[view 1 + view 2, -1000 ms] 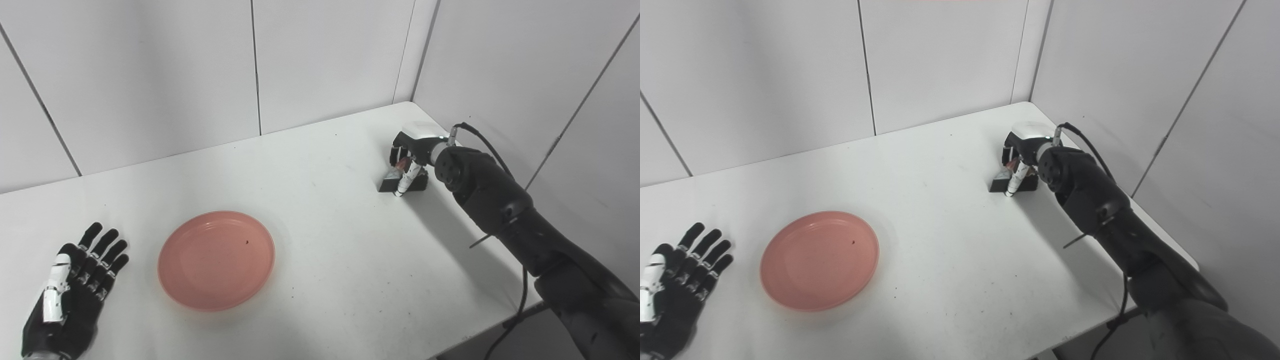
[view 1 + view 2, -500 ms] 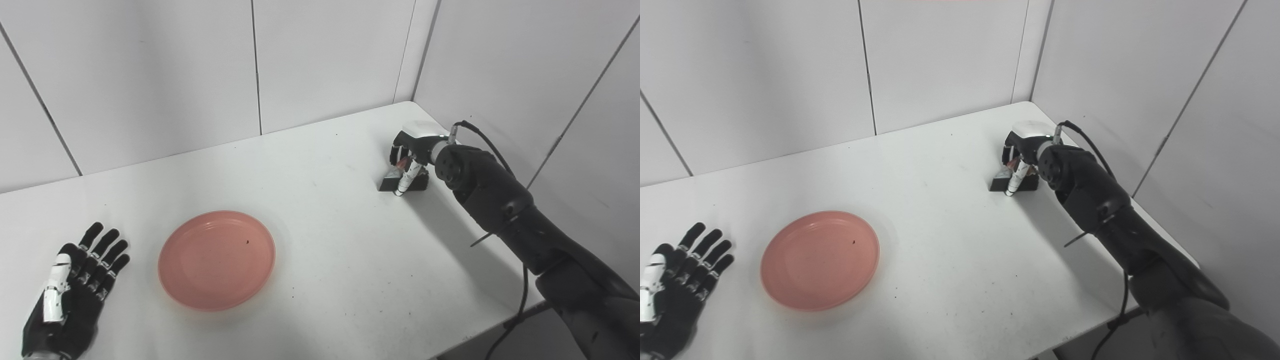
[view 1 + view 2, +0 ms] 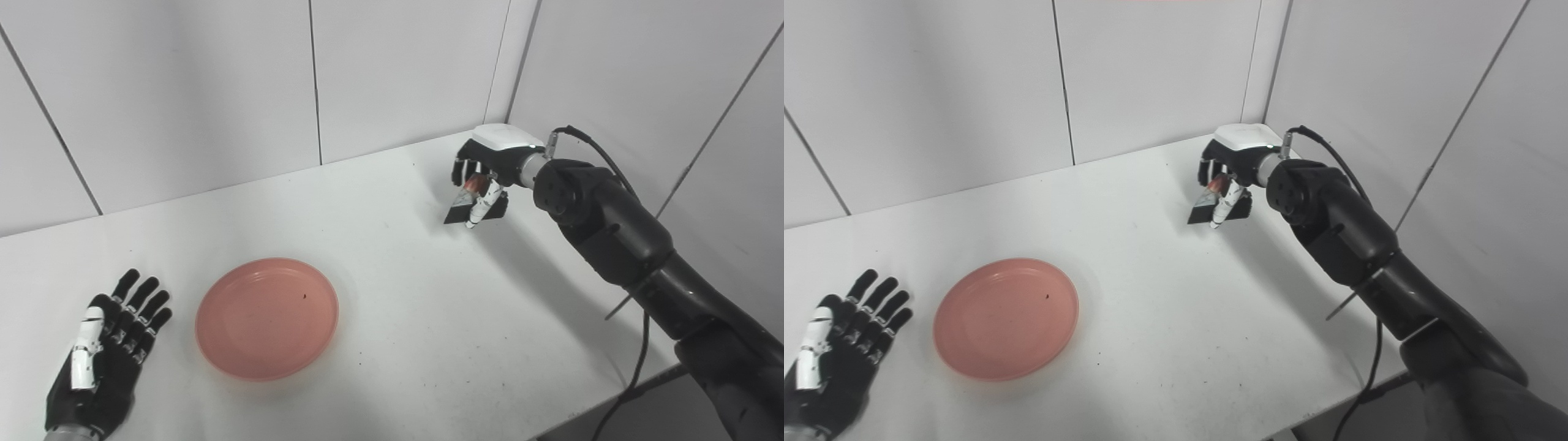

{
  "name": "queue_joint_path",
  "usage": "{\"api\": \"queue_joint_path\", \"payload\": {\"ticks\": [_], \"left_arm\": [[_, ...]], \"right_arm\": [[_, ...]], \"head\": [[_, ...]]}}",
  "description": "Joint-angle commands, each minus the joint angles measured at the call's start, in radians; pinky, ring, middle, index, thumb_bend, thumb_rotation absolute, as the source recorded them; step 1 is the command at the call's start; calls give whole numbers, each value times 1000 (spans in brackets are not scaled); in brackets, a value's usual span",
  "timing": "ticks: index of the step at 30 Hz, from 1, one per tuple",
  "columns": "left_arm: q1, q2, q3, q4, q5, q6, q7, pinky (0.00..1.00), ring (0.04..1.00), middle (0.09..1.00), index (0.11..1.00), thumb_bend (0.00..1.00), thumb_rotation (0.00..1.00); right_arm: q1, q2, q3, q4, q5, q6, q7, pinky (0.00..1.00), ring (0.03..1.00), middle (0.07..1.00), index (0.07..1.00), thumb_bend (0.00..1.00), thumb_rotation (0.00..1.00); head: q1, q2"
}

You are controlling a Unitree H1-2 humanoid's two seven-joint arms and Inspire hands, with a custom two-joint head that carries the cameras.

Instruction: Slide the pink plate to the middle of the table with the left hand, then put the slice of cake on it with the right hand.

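The pink plate [image 3: 266, 318] lies flat on the white desk [image 3: 392, 294], left of the middle and nearer the front, so the sliding step looks done or nearly so. The left hand [image 3: 101, 367] rests open beside it at the near left, palm up, fingers spread and clear of the rim. At the far right the right hand [image 3: 484, 184] is clamped on the slice of cake [image 3: 465, 205], which hangs lifted off the desk, well apart from the plate. What remains is carrying it over and setting it down
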Motion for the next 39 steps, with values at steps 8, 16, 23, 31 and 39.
{"api": "queue_joint_path", "payload": {"ticks": [8,16,23,31,39], "left_arm": [[10,-34,-33,47,71,-19,38,936,928,941,940,401,1000],[8,-89,-54,32,112,11,97,918,913,923,926,382,1000],[3,-133,-75,19,157,25,146,912,910,916,918,390,1000],[-16,-169,-88,40,189,18,174,900,903,910,912,380,1000],[-29,-198,-104,49,222,22,196,873,889,901,907,370,1000]], "right_arm": [[-117,17,16,-191,-24,53,116,298,427,531,523,491,0],[-186,127,78,-211,-11,2,134,297,405,496,551,489,0],[-226,243,137,-208,-35,6,142,277,405,499,564,485,0],[-228,333,188,-144,-38,-64,107,284,404,498,564,487,0],[-227,401,222,-90,-30,-106,75,295,416,504,533,490,0]], "head": [[102,-6],[212,4],[311,21],[398,37],[466,59]]}}
